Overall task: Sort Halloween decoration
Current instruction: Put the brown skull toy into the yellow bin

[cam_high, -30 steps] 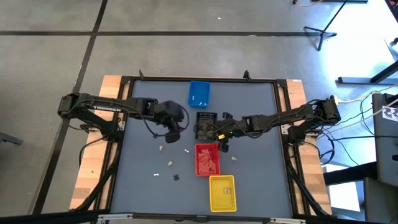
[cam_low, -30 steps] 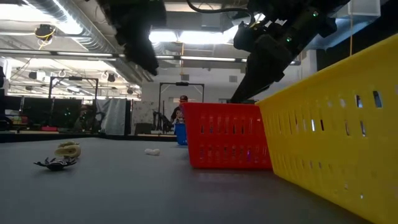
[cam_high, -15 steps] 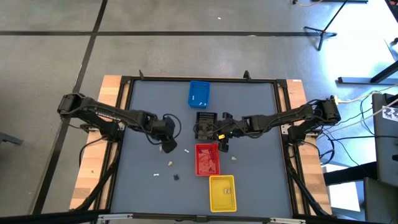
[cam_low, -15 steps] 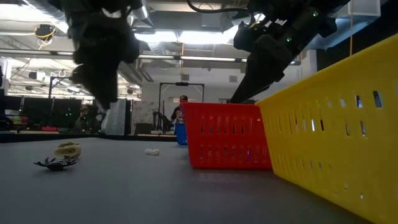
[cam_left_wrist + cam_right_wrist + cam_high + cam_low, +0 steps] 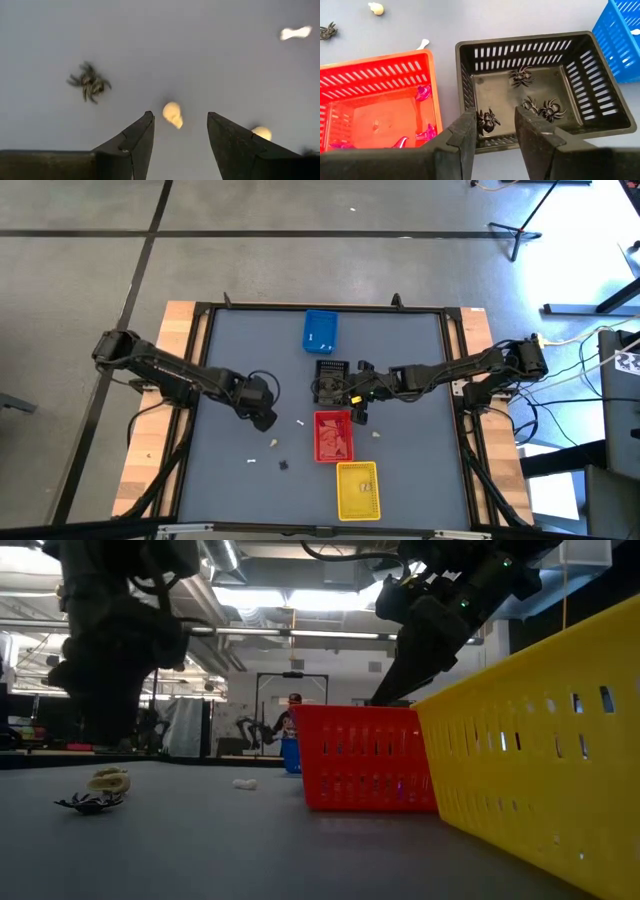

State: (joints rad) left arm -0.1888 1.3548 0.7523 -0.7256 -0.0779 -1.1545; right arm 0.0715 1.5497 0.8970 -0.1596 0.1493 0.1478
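Small Halloween decoration pieces lie loose on the grey table point(image 5: 230, 350). My left gripper point(image 5: 179, 116) points down, open, low over the table's left middle point(image 5: 264, 417). A cream skull piece point(image 5: 173, 114) lies on the table between its fingertips, untouched. A dark spider point(image 5: 89, 85), a white bone point(image 5: 295, 33) and another cream piece point(image 5: 262, 133) lie around it. My right gripper point(image 5: 494, 122) hangs open above the black tray point(image 5: 600, 117), which holds several spiders point(image 5: 522, 76).
Blue tray point(image 5: 320, 330), black tray point(image 5: 331, 370), red tray point(image 5: 333, 437) and yellow tray point(image 5: 358, 490) run in a line from far to near at the table's middle. The red tray holds purple pieces point(image 5: 424, 92). A cream piece point(image 5: 377, 434) lies right of the red tray.
My left gripper has come down and moved toward the table's near-left, rolling its wrist as it went. It now stands over the cream skull piece with its fingers still open. No piece has moved.
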